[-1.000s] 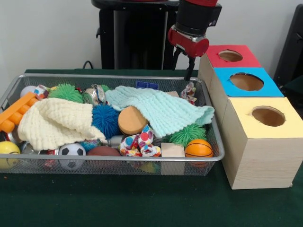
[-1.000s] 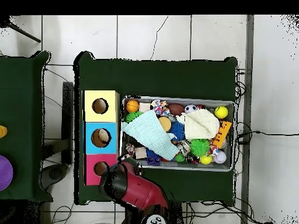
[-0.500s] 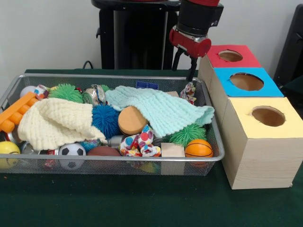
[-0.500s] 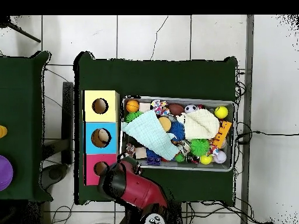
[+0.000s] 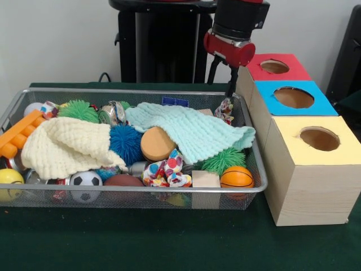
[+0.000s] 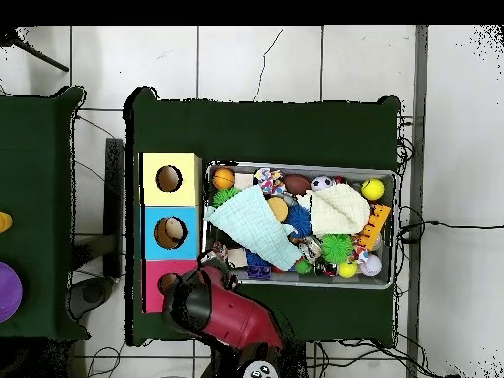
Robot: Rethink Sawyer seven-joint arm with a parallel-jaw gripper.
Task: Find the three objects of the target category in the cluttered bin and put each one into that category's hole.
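Currently the gripper point(image 5: 221, 79) is held over the bin point(image 5: 141, 195) corner beside the red box point(image 5: 274, 67); jaws are open, nothing seen held. Target category unknown. 2 cloths point(image 5: 194, 131) cover items, so a snag or missed pick is risked.

Red and black arm point(image 5: 236, 25) reaching down from above, tool point(image 5: 223, 76) fingers spread, empty

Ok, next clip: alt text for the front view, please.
A wire mesh bin on a green table holds balls, blocks and two knitted cloths. To its right stand red, blue and yellow boxes, each with a round hole. The red gripper hangs over the bin's far right corner.
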